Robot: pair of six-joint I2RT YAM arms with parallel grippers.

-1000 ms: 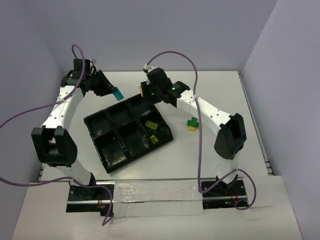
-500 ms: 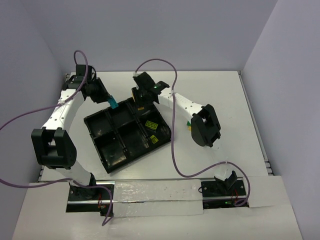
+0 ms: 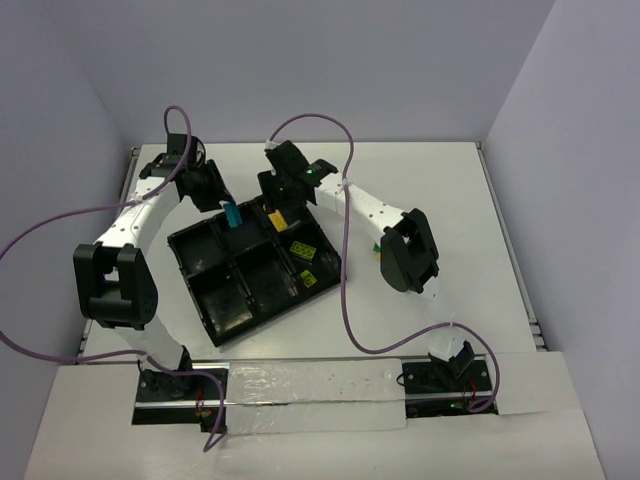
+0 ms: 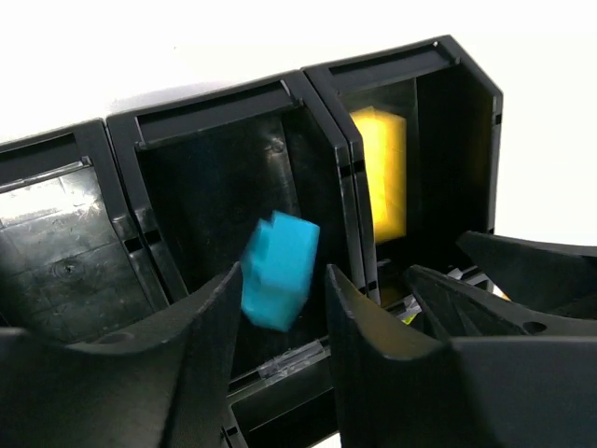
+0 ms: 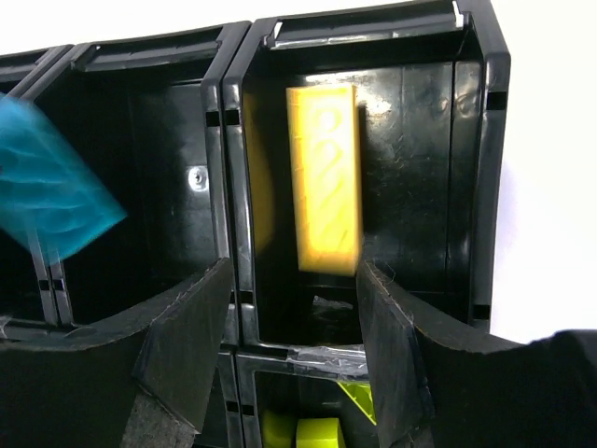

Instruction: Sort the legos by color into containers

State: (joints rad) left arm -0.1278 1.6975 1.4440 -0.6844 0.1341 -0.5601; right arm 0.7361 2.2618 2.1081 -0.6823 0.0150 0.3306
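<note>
The left tool [image 3: 226, 206] is open. The blue brick [image 4: 280, 270] is between its fingers, tilted on one corner, over the middle compartment of the far row of the tray [image 3: 230, 305]. The right tool [image 5: 294, 271] is open too and holds nothing. Just beyond it, the yellow brick [image 5: 326, 177] is in the far right corner compartment, with its long axis pointing away from the tool. One black wall divides these two compartments. Lime-green pieces [image 3: 303, 249] lie in the near right compartment.
</note>
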